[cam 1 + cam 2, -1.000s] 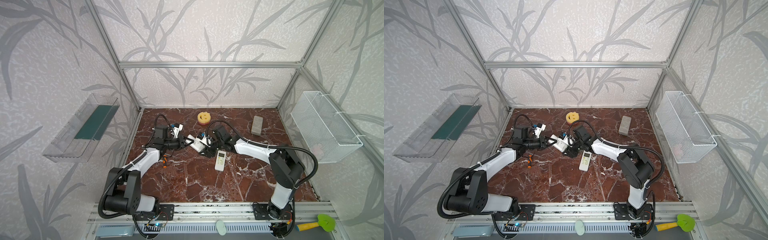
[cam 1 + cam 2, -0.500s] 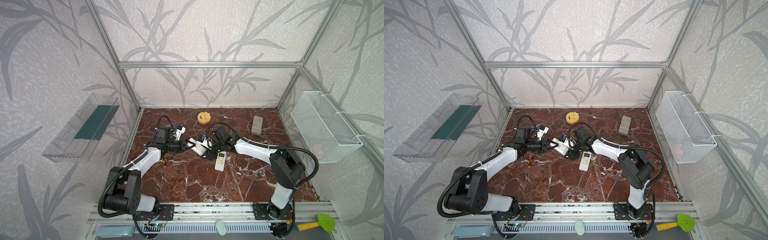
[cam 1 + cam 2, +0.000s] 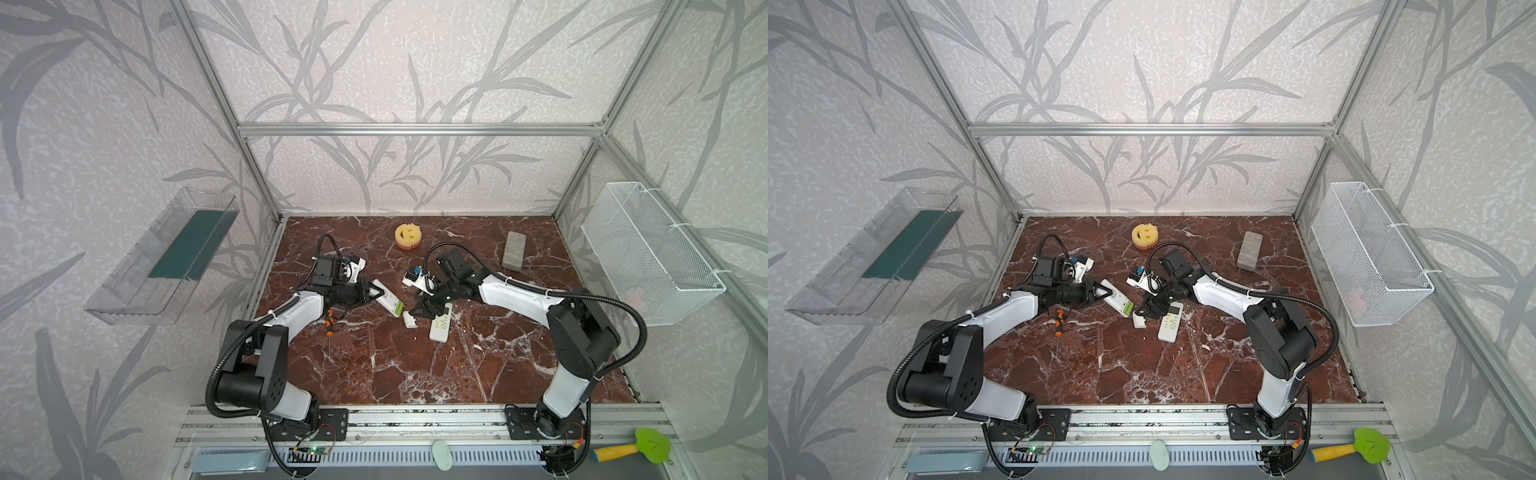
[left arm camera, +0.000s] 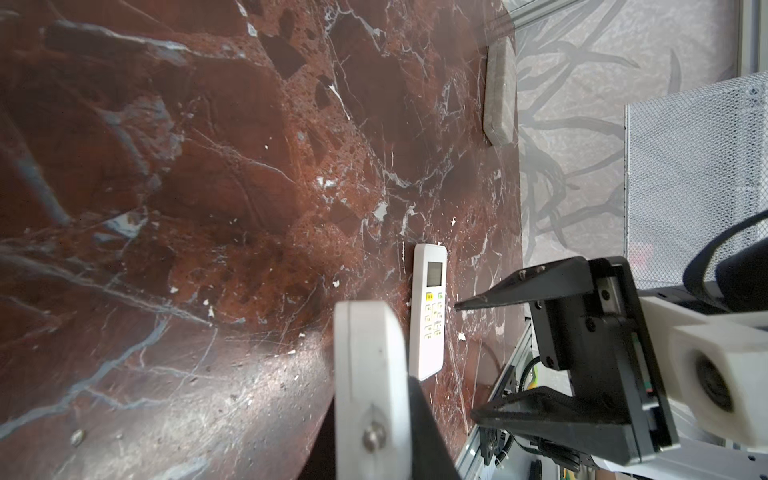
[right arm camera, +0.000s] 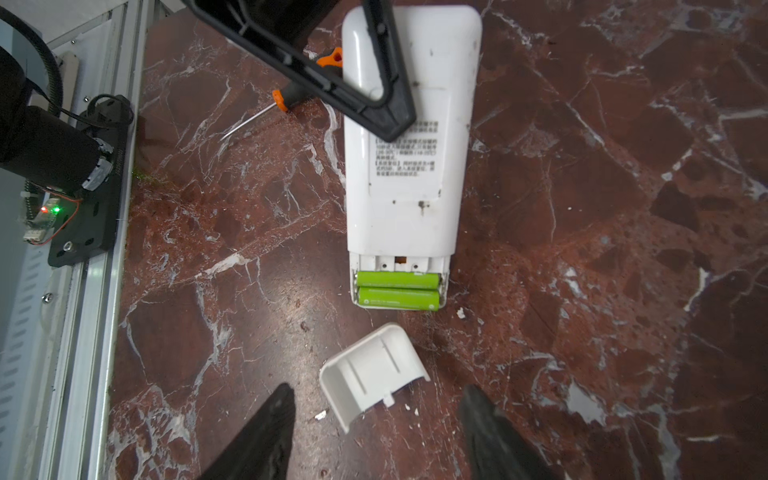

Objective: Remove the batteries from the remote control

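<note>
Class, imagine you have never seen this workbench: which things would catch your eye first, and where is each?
First, two lime-green batteries in the open end of a white remote held face down above mid-table, clamped at its far end by the left gripper. Its loose cover lies just past the batteries, before the open right gripper. A yellow smiley sponge sits near the back wall.

You are looking at a robot test cell in a lab, not a home. An aluminium frame [image 3: 419, 129] holds walls with leaf wallpaper [image 3: 374, 62] around a red marble floor panel [image 3: 395, 365]. Two arms are bolted to a metal rail [image 3: 415, 419] at the bottom of the frame, with bare wiring beside it.
</note>
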